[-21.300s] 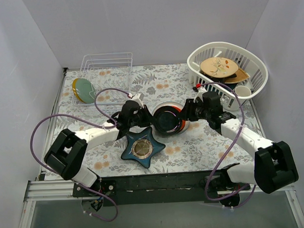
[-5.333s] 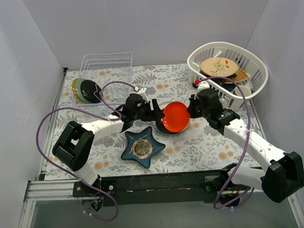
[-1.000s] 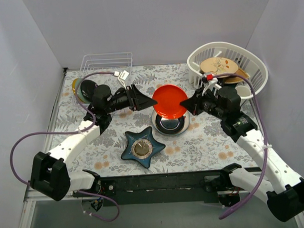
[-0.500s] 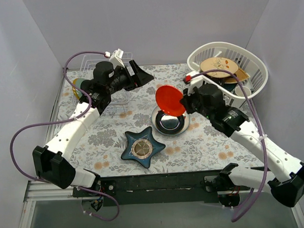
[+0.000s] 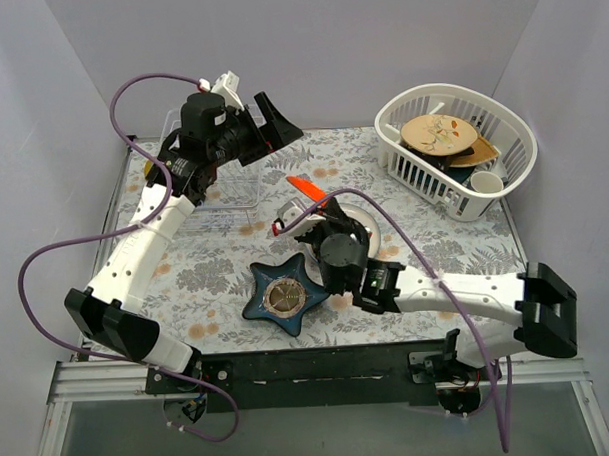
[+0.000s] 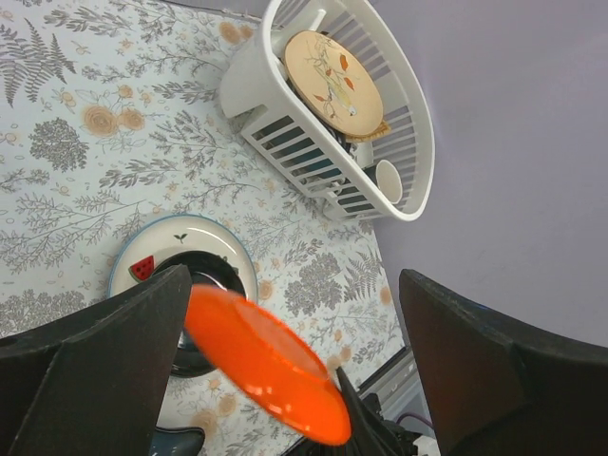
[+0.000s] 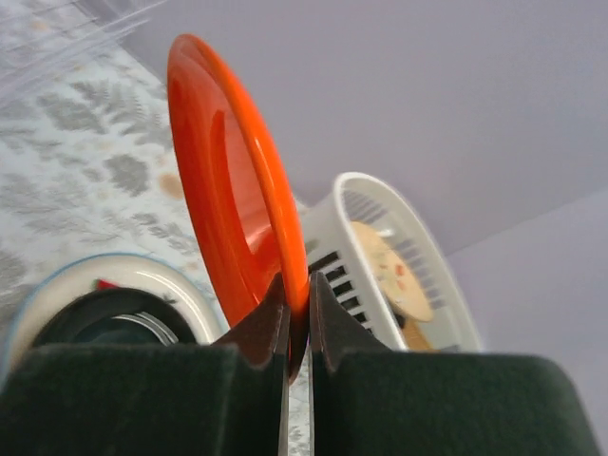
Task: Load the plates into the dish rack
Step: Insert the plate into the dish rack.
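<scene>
My right gripper [image 7: 296, 285] is shut on the rim of the orange-red plate [image 7: 233, 180]. It holds the plate on edge in the air above the middle of the table [image 5: 305, 188], over a stack of dishes. My left gripper [image 5: 276, 139] is raised high above the dish rack [image 5: 228, 191], open and empty. Its wrist camera looks down past its fingers [image 6: 95, 370] onto the orange-red plate [image 6: 266, 361]. The left arm hides most of the clear wire rack and whatever stands in it.
Under the held plate sits a white plate with a watermelon motif [image 6: 161, 242] and a dark bowl [image 6: 214, 275] on it. A dark blue star-shaped dish [image 5: 284, 297] lies near the front. At the back right, the white oval basket [image 5: 457, 148] holds a tan plate and other dishes.
The left gripper drew back from the orange-red plate, rising up and left over the rack. The right arm swung up and left, tipping the plate from face-on to on edge.
</scene>
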`<state>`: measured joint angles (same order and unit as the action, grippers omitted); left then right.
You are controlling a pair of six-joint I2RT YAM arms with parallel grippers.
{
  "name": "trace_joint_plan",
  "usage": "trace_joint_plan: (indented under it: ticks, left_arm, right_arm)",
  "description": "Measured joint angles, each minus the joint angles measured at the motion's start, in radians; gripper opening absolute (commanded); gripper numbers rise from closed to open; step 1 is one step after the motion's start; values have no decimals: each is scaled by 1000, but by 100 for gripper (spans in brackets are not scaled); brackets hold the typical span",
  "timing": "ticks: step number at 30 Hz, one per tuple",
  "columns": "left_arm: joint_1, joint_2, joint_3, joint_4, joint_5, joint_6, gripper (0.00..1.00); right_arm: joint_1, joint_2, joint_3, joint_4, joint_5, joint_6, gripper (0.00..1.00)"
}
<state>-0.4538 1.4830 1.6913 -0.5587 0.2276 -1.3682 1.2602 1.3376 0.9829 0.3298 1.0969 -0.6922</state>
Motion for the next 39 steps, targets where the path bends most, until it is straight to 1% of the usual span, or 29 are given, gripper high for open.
trace_joint_plan:
  ticks: [1,2,4,6,7,9,12,17,22,27,31,32,34,35,37,39]
  left_arm:
    - [0,2,14,-15,-3,0,92]
    - [0,2,29,-31,-7,0,92]
    - [0,2,42,-48,-7,-3,92]
    - [0,2,45,-54,-2,-13,92]
    - [0,2,45,-58,2,-19,92]
    - [0,4,45,-65,14,-33,91]
    - [0,6,44,-68,26,-48,91]
    - [0,6,16,-59,43,-65,91]
    - [0,6,-40,-40,83,-93,88]
    - [0,6,-61,-23,116,-114,87]
    - [0,6,-68,3,148,-132,80]
    - [0,6,-69,10,157,-136,76]
    - [0,6,-75,23,176,-144,73]
    - [0,6,-79,29,185,-148,68]
    - [0,6,-84,36,204,-156,63]
    - [0,3,-94,48,219,-161,52]
  right_arm:
    - [3,22,-47,174,39,-113,1]
    - [3,50,-89,355,80,-294,1]
    - [2,124,-114,559,135,-560,1]
    - [-2,214,-114,697,153,-760,1]
    - [-1,249,-118,736,159,-827,1]
    - [1,288,-130,786,165,-910,1]
    - [3,299,-127,837,175,-975,1]
    - [4,299,-53,905,172,-1044,1]
    - [11,299,2,930,147,-1098,1]
    - [22,299,40,935,117,-1141,1]
    - [24,299,70,938,96,-1161,1]
    - [24,299,74,938,90,-1165,1]
    - [24,299,78,938,79,-1171,1]
    - [24,299,80,938,76,-1173,1]
    - [24,299,83,938,70,-1175,1]
    - [24,299,83,938,65,-1175,1]
